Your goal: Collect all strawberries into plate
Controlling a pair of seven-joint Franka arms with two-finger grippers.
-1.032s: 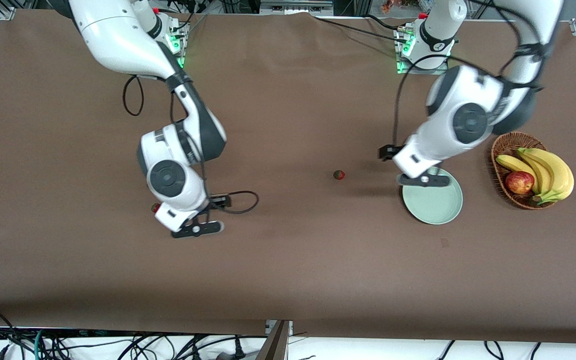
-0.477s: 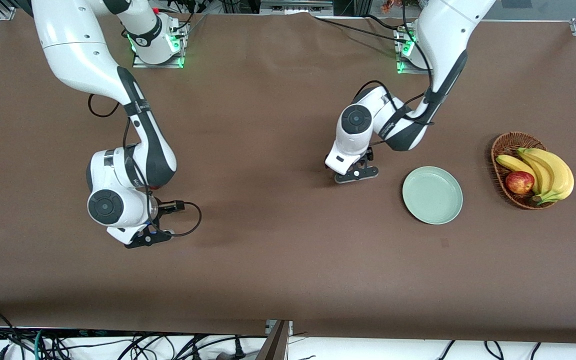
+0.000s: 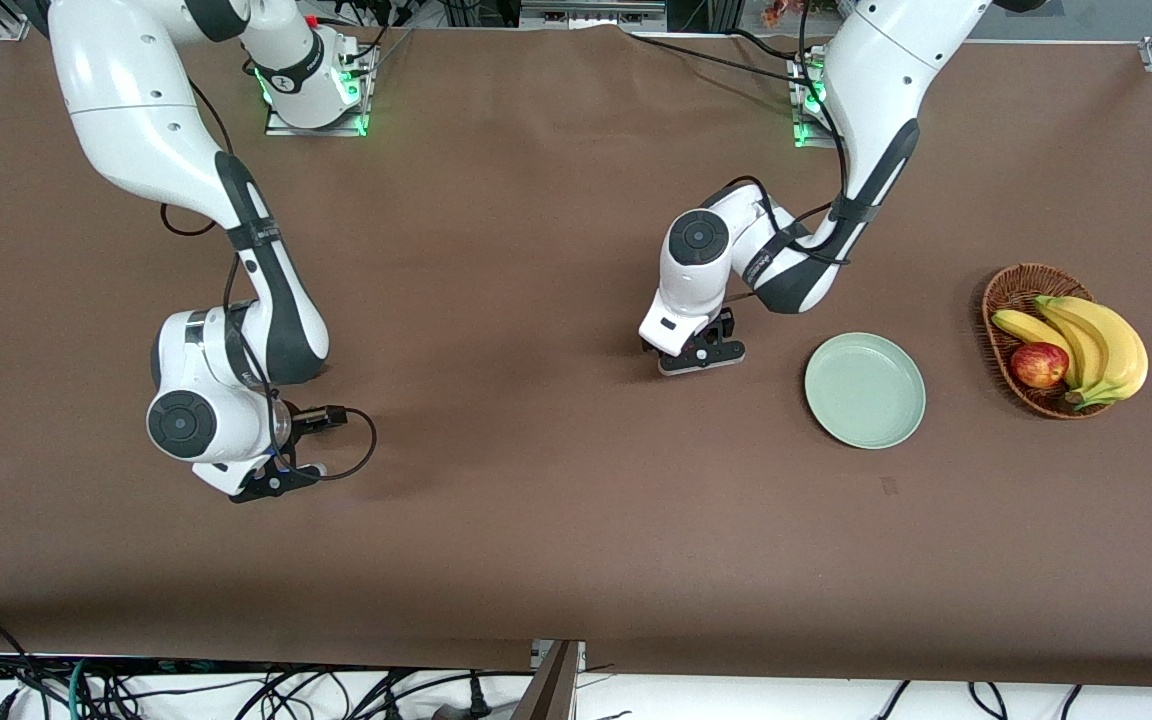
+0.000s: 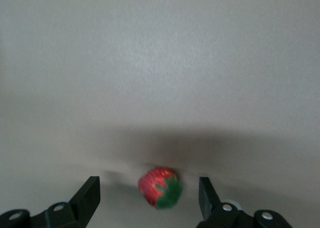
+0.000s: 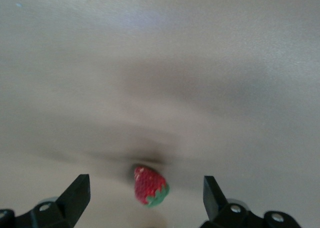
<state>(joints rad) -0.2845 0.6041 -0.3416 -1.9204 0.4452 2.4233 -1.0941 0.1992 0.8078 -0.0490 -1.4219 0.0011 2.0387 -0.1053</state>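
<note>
Two strawberries show, each only in a wrist view; the front view shows none. One strawberry lies on the brown table between the spread fingers of my left gripper, which is low over the table's middle. Another strawberry lies between the spread fingers of my right gripper, low over the table toward the right arm's end. Neither gripper touches its berry. The pale mint-green plate holds nothing and sits beside my left gripper, toward the left arm's end. A third strawberry is out of view.
A brown wicker basket with bananas and a red-yellow apple stands at the left arm's end, beside the plate. A black cable loops from the right wrist.
My left gripper went from over the plate to the strawberry at the table's middle. My right gripper shifted toward the right arm's end and came down around its strawberry.
</note>
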